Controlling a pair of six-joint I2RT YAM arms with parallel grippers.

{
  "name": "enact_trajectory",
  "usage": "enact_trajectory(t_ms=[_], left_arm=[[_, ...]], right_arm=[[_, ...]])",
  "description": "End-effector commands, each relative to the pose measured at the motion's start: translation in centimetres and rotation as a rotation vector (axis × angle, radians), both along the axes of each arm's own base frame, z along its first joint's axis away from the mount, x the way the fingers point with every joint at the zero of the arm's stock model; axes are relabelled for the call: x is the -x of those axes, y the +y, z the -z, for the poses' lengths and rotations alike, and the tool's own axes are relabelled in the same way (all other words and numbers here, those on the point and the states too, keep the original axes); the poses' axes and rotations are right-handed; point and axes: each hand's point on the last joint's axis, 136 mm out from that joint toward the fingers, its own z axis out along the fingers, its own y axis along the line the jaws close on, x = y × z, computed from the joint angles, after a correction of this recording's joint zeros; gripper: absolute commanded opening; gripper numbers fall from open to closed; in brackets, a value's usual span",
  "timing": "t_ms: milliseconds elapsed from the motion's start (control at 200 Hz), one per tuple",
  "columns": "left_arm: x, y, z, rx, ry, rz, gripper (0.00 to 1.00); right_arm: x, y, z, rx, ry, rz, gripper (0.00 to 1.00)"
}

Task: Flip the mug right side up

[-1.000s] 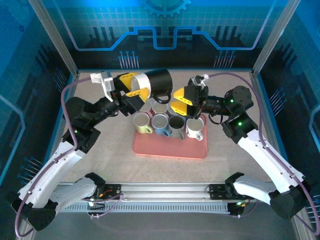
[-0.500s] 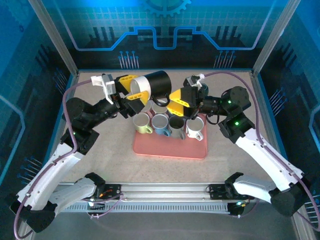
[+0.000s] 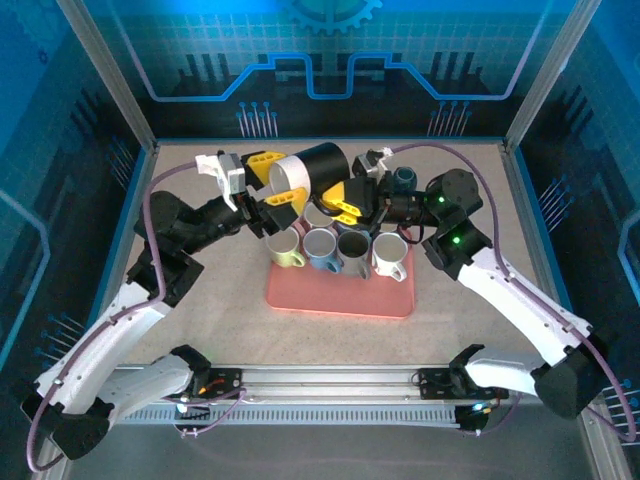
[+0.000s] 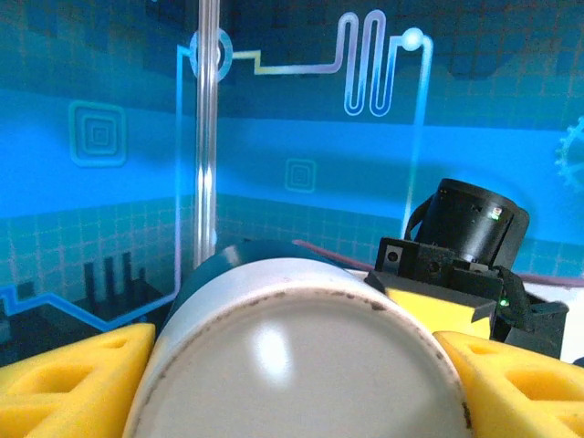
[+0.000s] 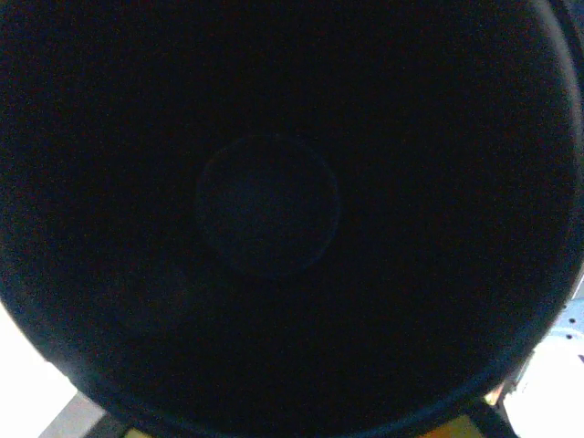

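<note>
Pink tray (image 3: 340, 298) lies mid-surface (image 3: 220, 290), carrying upright mugs: a yellow-green mug (image 3: 284, 246), a blue mug (image 3: 320, 247), a dark grey mug (image 3: 354, 249) and a white mug (image 3: 389, 256) in its front row. Above and just behind them hangs the black mug (image 3: 322, 163), off the surface and lying on its side. The left gripper (image 3: 278, 178) has its yellow fingers (image 4: 73, 374) clamped across the body at the pale base (image 4: 301, 365). The mouth faces the right gripper (image 3: 345, 195), whose wrist camera looks straight into the dark interior (image 5: 274, 210). The right fingers are drawn close together at the mug's handle, but whether they pinch it cannot be told. The mug is likely glazed ceramic: rigid, smooth enough to slip between foam pads, fairly heavy, and liable to chip if dropped on the mugs beneath. A hold across the wall at the rim, one finger inside and one outside, looks the surest for swinging the mouth upward
</note>
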Motion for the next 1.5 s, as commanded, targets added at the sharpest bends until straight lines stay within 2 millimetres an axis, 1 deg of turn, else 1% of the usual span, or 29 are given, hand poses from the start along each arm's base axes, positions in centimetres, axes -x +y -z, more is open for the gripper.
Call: enact_trajectory(t_ms=[0, 30, 85, 110, 125, 170, 200, 235, 275, 360, 410, 480, 555, 645, 650, 655, 685, 745, 790, 825, 910, 975, 1040, 1100, 1180, 1231, 1251, 1381, 1496], left_arm=[[2.0, 0.1, -0.9, -0.017, -0.063, 0.021, 0.59], [1.8, 0.5, -0.8, -0.01, -0.046, -0.005, 0.69], [1.1, 1.4, -0.5, 0.011, 0.01, -0.065, 0.89], [1.0, 1.7, -0.3, 0.012, 0.036, -0.08, 0.97], [0.9, 1.8, -0.1, 0.009, 0.049, -0.086, 0.99], [0.9, 1.9, 0.5, -0.001, 0.082, -0.093, 0.99], [0.9, 2.0, 0.9, -0.012, 0.111, -0.096, 0.99], [0.7, 2.3, 1.6, -0.024, 0.16, -0.117, 0.99], [0.1, 3.2, 2.5, -0.028, 0.233, -0.174, 0.99], [-0.6, 5.4, 4.6, -0.042, 0.38, -0.303, 0.99], [-0.6, 6.9, 5.8, -0.051, 0.464, -0.373, 0.99], [-0.3, 7.8, 7.4, -0.074, 0.54, -0.402, 0.99], [-0.3, 8.8, 9.1, -0.073, 0.634, -0.454, 0.99], [-0.6, 10.9, 10.7, -0.089, 0.718, -0.578, 0.99], [-0.6, 11.0, 10.8, -0.089, 0.722, -0.585, 0.99], [-0.6, 11.2, 10.9, -0.088, 0.726, -0.593, 0.99], [-0.7, 11.9, 11.3, -0.081, 0.748, -0.634, 0.99], [-0.7, 12.9, 12.2, -0.063, 0.795, -0.693, 0.99], [-0.7, 13.0, 12.8, -0.055, 0.828, -0.701, 0.99], [-0.6, 13.0, 13.0, -0.05, 0.851, -0.701, 0.99], [-0.4, 12.5, 13.6, -0.078, 0.906, -0.681, 0.99], [-0.4, 12.3, 14.0, -0.104, 0.932, -0.674, 0.99], [-0.3, 12.6, 14.1, -0.111, 0.939, -0.69, 0.99], [-0.1, 12.7, 14.2, -0.113, 0.94, -0.693, 0.99], [0.2, 12.8, 14.4, -0.117, 0.949, -0.69, 0.99], [0.4, 12.8, 14.8, -0.123, 0.96, -0.689, 0.99], [0.4, 12.8, 15.0, -0.126, 0.964, -0.689, 0.99], [0.7, 13.1, 16.0, -0.139, 0.987, -0.7, 0.99], [0.6, 12.9, 16.4, -0.143, 0.998, -0.697, 0.99]], right_arm=[[-0.3, -0.7, -2.2, -0.088, -0.095, 0.035, 0.04], [-0.4, -0.8, -2.1, -0.078, -0.103, 0.038, 0.0], [-0.3, -1.2, -1.6, -0.038, -0.123, 0.048, 0.0], [-0.3, -1.4, -1.3, -0.013, -0.138, 0.055, 0.0], [-0.2, -1.5, -1.0, 0.009, -0.145, 0.058, 0.0], [0.2, -1.9, 0.0, 0.083, -0.185, 0.074, 0.0], [0.3, -2.2, 1.2, 0.162, -0.195, 0.092, 0.0], [0.9, -2.6, 1.8, 0.234, -0.268, 0.118, 0.0], [1.5, -3.2, 3.1, 0.351, -0.347, 0.148, 0.0], [1.7, -5.0, 6.8, 0.627, -0.505, 0.212, 0.0], [1.9, -5.7, 8.8, 0.737, -0.597, 0.216, 0.0], [2.1, -6.3, 11.8, 0.87, -0.737, 0.213, 0.0], [2.9, -5.9, 14.6, 0.961, -0.919, 0.168, 0.0], [3.6, -4.8, 17.2, 1.043, -1.152, 0.124, 0.0], [3.5, -4.9, 17.6, 1.055, -1.159, 0.122, 0.0], [3.7, -4.6, 17.6, 1.049, -1.176, 0.116, 0.0], [3.8, -4.1, 18.6, 1.074, -1.259, 0.094, 0.0], [5.1, -2.4, 20.5, 1.069, -1.456, 0.007, 0.0], [5.7, -1.3, 22.2, 1.091, -1.584, -0.052, 0.0], [5.4, -0.7, 23.5, 1.129, -1.632, -0.084, 0.0], [4.5, 0.6, 26.2, 1.186, -1.646, -0.132, 0.0], [3.6, 1.4, 27.3, 1.213, -1.662, -0.118, 0.0], [2.5, 1.8, 28.4, 1.262, -1.664, -0.097, 0.0], [1.7, 2.1, 29.0, 1.289, -1.661, -0.084, 0.0], [1.2, 2.4, 29.6, 1.286, -1.656, -0.06, 0.0], [0.9, 2.8, 29.5, 1.261, -1.648, -0.03, 0.0], [1.0, 2.5, 30.5, 1.264, -1.639, -0.046, 0.0], [0.1, 2.6, 32.2, 1.283, -1.586, -0.056, 0.0], [-1.2, 2.4, 33.5, 1.304, -1.498, -0.027, 0.0]])
